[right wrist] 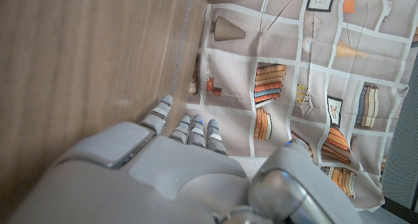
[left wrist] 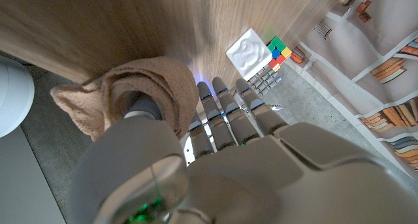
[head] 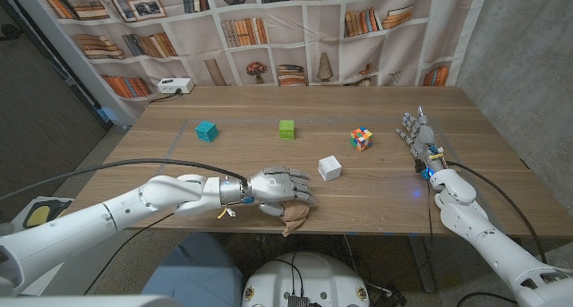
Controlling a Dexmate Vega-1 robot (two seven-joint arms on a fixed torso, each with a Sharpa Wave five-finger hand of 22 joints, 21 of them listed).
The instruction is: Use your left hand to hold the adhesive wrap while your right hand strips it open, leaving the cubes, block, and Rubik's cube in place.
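The tan adhesive wrap [head: 294, 216] is a soft roll at the table's front edge, just under my left hand [head: 277, 186]. In the left wrist view the thumb goes into the roll's [left wrist: 147, 93] core while the fingers [left wrist: 225, 113] reach out straight over the wood. My right hand [head: 416, 132] stands on its edge at the table's right side, fingers apart and pointing away, holding nothing. A white block [head: 329, 168] lies between the hands, with the Rubik's cube [head: 361, 139] behind it. A green cube [head: 286, 129] and a teal cube [head: 207, 130] sit further left.
A white power strip [head: 175, 86] lies at the table's back left corner. A bookshelf-print backdrop [head: 295, 29] hangs behind the table. The white block [left wrist: 249, 51] and Rubik's cube [left wrist: 277, 52] lie beyond my left fingertips.
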